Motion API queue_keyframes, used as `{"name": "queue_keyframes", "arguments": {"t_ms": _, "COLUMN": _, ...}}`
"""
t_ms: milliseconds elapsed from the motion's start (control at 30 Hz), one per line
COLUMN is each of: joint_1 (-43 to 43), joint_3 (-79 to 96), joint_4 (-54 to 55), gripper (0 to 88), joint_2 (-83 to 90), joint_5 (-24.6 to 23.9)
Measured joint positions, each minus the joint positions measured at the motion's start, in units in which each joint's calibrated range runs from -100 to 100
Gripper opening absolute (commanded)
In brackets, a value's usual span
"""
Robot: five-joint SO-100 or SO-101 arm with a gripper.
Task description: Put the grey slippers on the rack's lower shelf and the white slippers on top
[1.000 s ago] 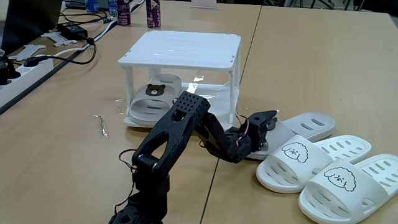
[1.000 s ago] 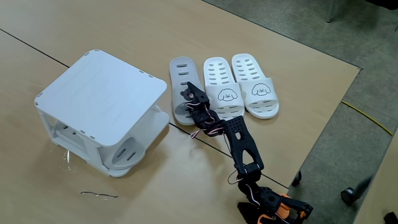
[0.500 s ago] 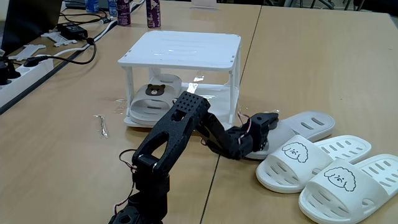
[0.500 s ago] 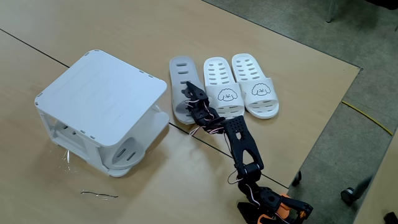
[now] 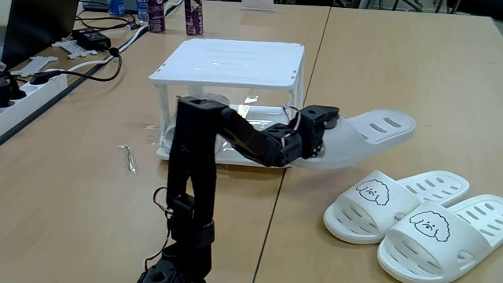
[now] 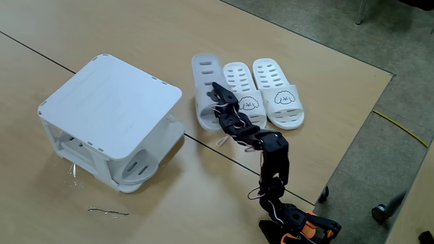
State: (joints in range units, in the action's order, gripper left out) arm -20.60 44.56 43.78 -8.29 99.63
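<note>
Nearest, the white slippers (image 5: 409, 216) lie on the counter (image 5: 78, 196) beside the rack (image 5: 228, 63). The fingers (image 5: 318, 130) clamp a grey slipper (image 5: 365, 134), lifted just beside the rack; carried level, it could strike a corner post (image 5: 297, 118) and slip free.

Glossy white plastic rack (image 5: 232, 63), matt rubbery slippers (image 5: 409, 216), smooth wood-grain table (image 5: 409, 71).

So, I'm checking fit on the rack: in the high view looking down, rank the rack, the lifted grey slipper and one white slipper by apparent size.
1. The rack, clearly largest.
2. and 3. The grey slipper and a white slipper look alike; no ranking between them.
</note>
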Motion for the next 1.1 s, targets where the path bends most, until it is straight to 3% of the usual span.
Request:
{"name": "queue_keyframes", "arguments": {"t_ms": 533, "joint_1": 0.0, "joint_3": 52.8, "joint_4": 0.0, "gripper": 0.7, "joint_2": 46.5, "joint_5": 0.0}}
{"name": "queue_keyframes", "arguments": {"t_ms": 700, "joint_1": 1.9, "joint_3": 53.6, "joint_4": -0.1, "gripper": 0.7, "joint_2": 48.7, "joint_5": 0.0}}
{"name": "queue_keyframes", "arguments": {"t_ms": 1100, "joint_1": 18.1, "joint_3": 53.6, "joint_4": -0.1, "gripper": 0.7, "joint_2": 43.6, "joint_5": 0.0}}
